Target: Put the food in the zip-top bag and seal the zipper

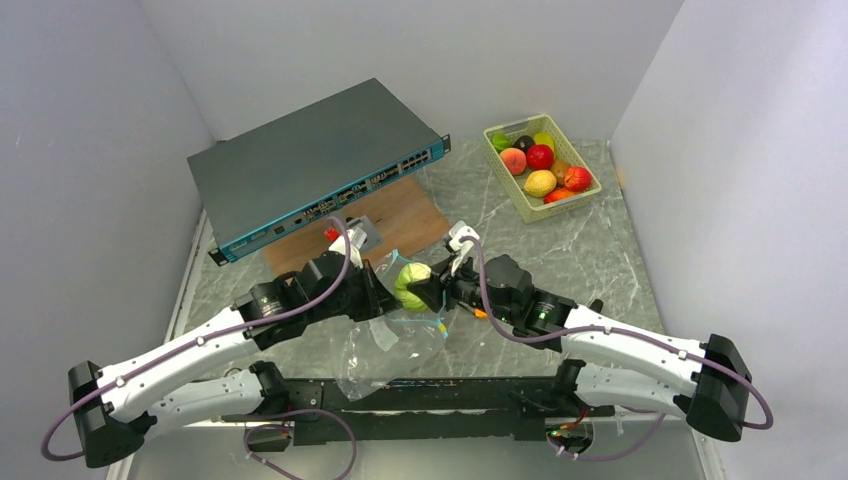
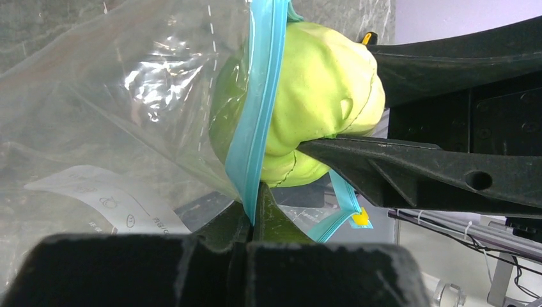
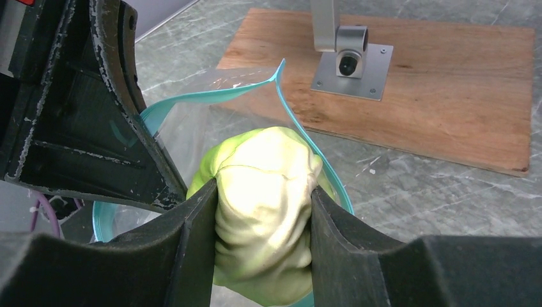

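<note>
My right gripper (image 3: pixel 263 198) is partly open around a green cabbage (image 3: pixel 265 211) and holds it at the open mouth of the clear zip-top bag (image 1: pixel 385 345). The cabbage (image 1: pixel 408 282) hangs partly past the teal zipper (image 2: pixel 255 121). My left gripper (image 2: pixel 254 208) is shut on that zipper edge and keeps the bag's mouth up. In the left wrist view the cabbage (image 2: pixel 319 102) sits between the right gripper's black fingers (image 2: pixel 409 169). The bag's white label (image 2: pixel 108 201) shows through the plastic. More food lies in the pale green basket (image 1: pixel 540 165) at the far right.
A grey network switch (image 1: pixel 315 160) lies at the back left, partly over a wooden board (image 1: pixel 385 225) with a metal post mount (image 3: pixel 348 61). White walls close in on both sides. The marble tabletop (image 1: pixel 600 250) runs between the arms and the basket.
</note>
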{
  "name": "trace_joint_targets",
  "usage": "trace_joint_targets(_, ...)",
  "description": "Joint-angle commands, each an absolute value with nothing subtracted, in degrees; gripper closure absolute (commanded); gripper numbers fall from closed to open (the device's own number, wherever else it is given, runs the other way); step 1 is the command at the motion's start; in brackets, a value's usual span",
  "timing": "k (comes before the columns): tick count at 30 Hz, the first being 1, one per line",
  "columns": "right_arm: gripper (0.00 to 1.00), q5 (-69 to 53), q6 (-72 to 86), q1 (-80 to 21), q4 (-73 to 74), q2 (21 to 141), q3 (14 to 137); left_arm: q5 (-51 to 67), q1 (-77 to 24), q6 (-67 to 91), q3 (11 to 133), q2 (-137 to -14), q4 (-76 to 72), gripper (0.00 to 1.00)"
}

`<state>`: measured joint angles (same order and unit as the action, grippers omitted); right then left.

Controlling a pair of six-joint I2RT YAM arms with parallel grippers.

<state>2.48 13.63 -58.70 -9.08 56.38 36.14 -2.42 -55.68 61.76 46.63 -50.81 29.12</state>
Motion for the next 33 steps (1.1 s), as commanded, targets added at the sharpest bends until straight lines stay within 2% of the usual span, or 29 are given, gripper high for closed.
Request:
trace_joint_targets(1, 0.66, 1.9, 12.2, -59.5, -8.5, 56.0, 39.6, -3.4, -55.6, 61.2, 47.8, -51.1, 27.9, 1.00)
trace_joint_targets(5, 0.31, 1.8, 13.5, -59.4, -6.1, 55.3, 39.9, -3.9, -55.5, 61.3, 47.8, -50.9, 27.8, 1.00)
trace_joint_targets(8, 0.15, 0.9, 13.5, -59.5, -4.3, 54.8, 40.3, -4.2, -55.6, 61.9, 47.2, -50.2, 27.7, 1.00)
trace_joint_targets(13, 0.03, 2.9, 15.8, -59.2, -2.3, 52.8, 40.8, -4.6, -55.5, 62.3, 46.1, -48.8, 27.6, 1.00)
trace_joint_targets(17, 0.03, 1.7, 16.3, -59.1, -0.6, 53.2, 42.6, -5.1, -55.6, 62.5, 45.8, -48.4, 28.1, 1.00)
trace_joint_targets(21, 0.14, -2.7, 15.3, -59.1, -2.1, 54.6, 41.5, -4.2, -55.5, 62.4, 45.2, -48.0, 25.5, 1.00)
trace_joint_targets(28, 0.13, 7.9, 22.5, -58.2, -0.6, 54.1, 38.8, -5.7, -55.5, 62.6, 44.0, -50.7, 26.4, 1.00)
trace_joint_targets(33, 0.13, 2.9, 29.8, -50.2, -1.2, 52.8, 34.8, -5.6, -55.5, 62.4, 43.9, -53.7, 26.8, 1.00)
